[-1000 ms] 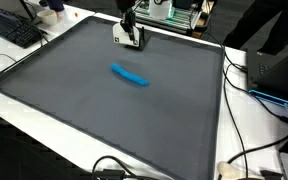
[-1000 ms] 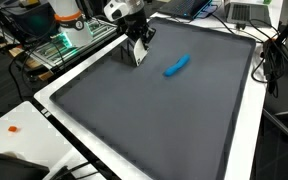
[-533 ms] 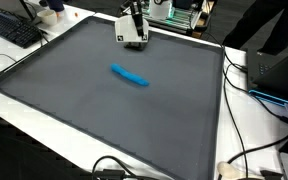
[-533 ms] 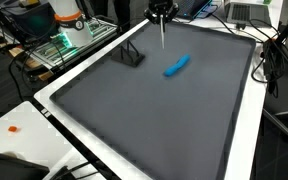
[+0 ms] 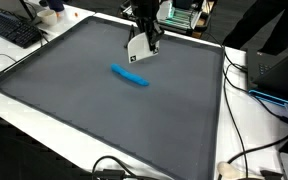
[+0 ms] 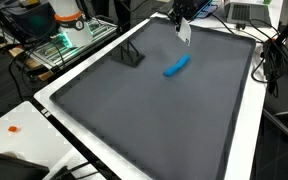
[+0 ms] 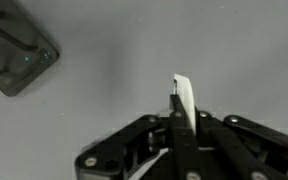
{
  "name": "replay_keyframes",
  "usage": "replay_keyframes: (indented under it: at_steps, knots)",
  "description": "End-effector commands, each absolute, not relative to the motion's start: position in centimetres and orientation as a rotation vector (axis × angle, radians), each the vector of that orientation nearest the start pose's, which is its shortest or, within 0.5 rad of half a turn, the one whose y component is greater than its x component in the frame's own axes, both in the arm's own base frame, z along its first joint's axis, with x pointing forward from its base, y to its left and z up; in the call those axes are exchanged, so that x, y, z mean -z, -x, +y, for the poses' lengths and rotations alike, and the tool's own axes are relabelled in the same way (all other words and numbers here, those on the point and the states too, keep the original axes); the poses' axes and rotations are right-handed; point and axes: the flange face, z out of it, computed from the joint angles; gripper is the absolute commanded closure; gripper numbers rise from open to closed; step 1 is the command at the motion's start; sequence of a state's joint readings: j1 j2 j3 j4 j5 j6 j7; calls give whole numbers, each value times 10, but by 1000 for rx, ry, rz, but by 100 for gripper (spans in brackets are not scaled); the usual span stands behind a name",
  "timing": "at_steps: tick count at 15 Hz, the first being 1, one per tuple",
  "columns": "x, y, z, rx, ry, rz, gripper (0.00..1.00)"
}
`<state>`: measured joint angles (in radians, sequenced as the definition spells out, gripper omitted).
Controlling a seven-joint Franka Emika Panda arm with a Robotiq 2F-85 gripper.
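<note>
Between the closed fingers of the gripper (image 7: pixel 181 128), a white card (image 7: pixel 184 95) is pinched by one end and held tilted above the dark mat (image 5: pixel 84 120), toward the desk's far edge. Only a narrow margin appears gripped, so slippage could be caused by a quick swing. The card is seen as thin, flat and white with black markings. A blue oblong object (image 5: pixel 130 75) lies mid-mat, and a black stand (image 6: pixel 132 55) is set apart from it.

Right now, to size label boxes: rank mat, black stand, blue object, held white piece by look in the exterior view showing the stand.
mat
black stand and blue object: alike, unranked
white piece, smallest-looking, though raised
</note>
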<state>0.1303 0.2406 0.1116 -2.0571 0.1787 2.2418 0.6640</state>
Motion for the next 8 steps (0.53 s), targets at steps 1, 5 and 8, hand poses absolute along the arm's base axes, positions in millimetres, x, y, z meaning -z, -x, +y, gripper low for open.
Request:
replay_keyframes:
  at_steps: [1,5,8]
  knots:
    - [-297,-588,151,-230,3026,542,99]
    - [-279,-606,154,-272,3127,246,99]
    - [-268,-616,153,-306,3189,15,99]
